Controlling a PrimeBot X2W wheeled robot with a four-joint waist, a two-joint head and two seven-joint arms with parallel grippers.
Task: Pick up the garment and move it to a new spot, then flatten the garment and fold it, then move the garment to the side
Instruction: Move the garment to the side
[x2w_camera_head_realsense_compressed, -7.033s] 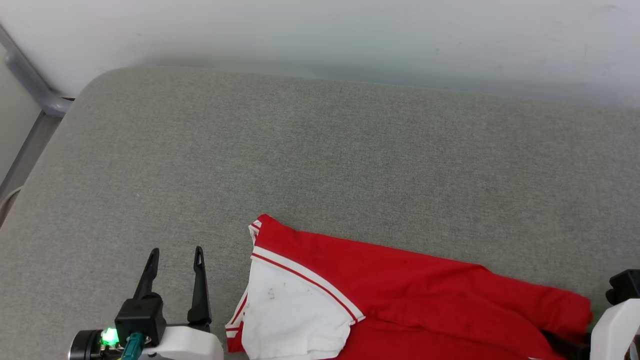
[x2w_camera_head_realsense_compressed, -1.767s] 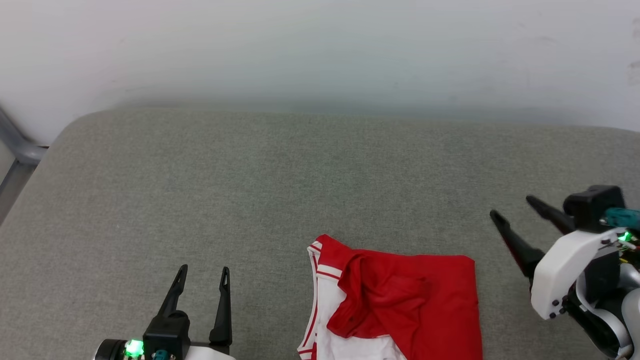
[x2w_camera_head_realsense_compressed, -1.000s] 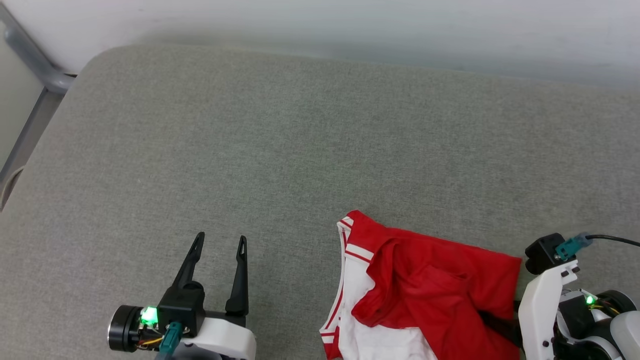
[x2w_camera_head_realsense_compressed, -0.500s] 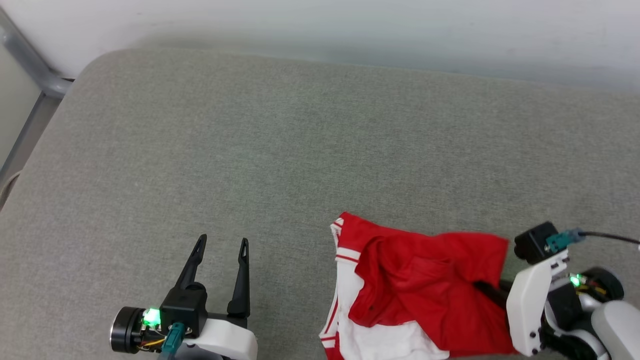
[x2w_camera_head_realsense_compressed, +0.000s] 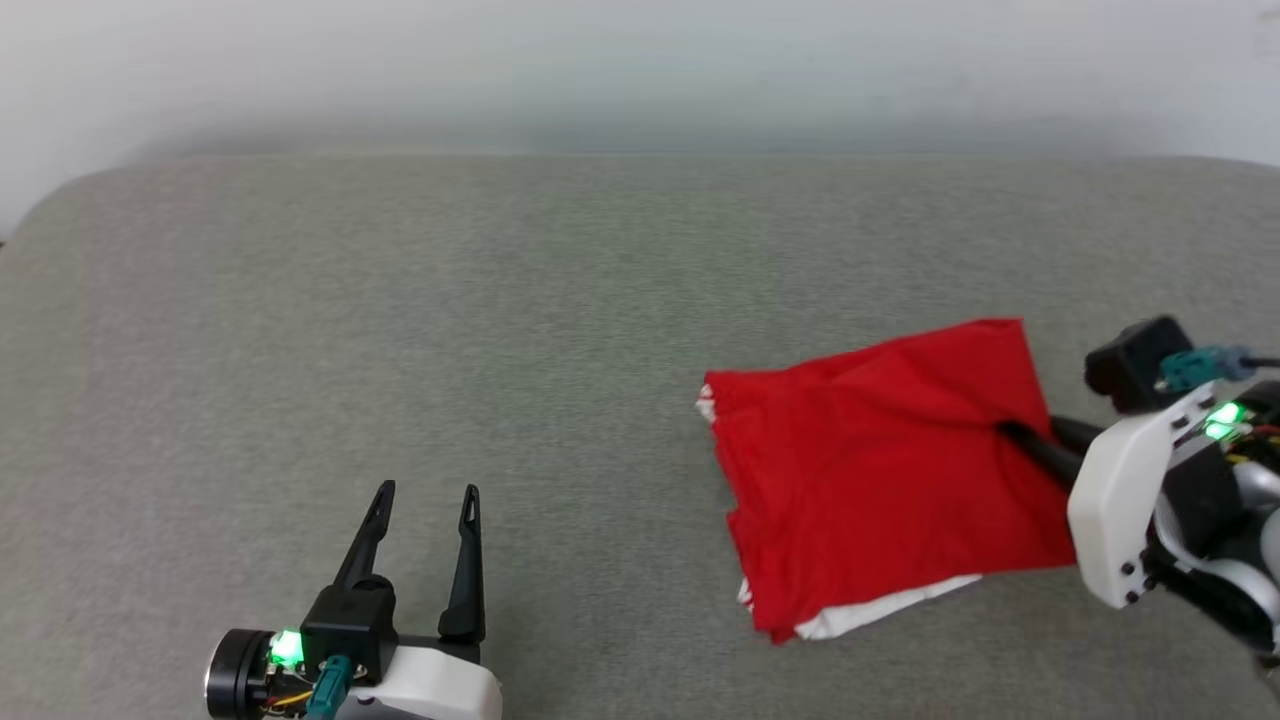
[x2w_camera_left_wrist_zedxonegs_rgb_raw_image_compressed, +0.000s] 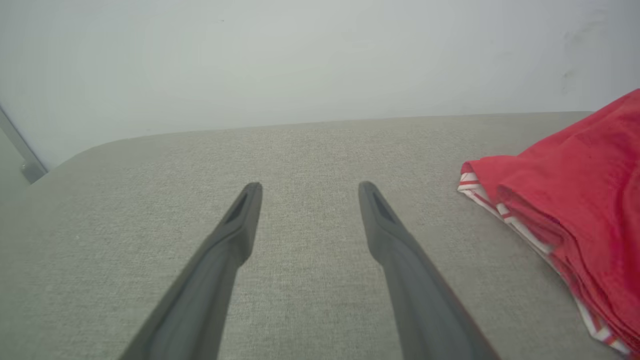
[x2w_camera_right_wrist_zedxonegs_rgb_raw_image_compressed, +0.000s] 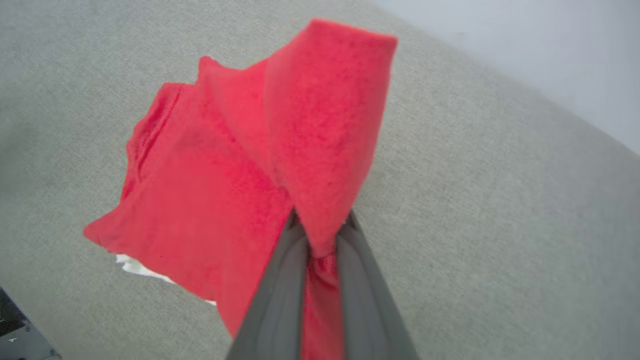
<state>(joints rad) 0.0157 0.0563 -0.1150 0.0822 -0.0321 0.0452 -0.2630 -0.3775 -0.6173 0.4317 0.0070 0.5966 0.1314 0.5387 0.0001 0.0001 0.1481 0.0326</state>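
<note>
The garment is a folded red bundle with a white edge peeking out below, lying right of centre on the grey cushion. My right gripper is shut on its right edge, and the red cloth is pinched between the two fingers and drapes up over them. In the left wrist view the garment lies to the right, showing red-and-white striped trim. My left gripper stands open at the lower left, well apart from the garment, with nothing between its fingers.
A pale wall runs behind the cushion's far edge. Bare grey cushion stretches across the left and middle. A grey metal frame piece shows at the far left in the left wrist view.
My right gripper has shut on the garment's right edge and carried it up and to the right; the red layer now covers most of the white. The camera has also shifted. The left gripper stays open.
</note>
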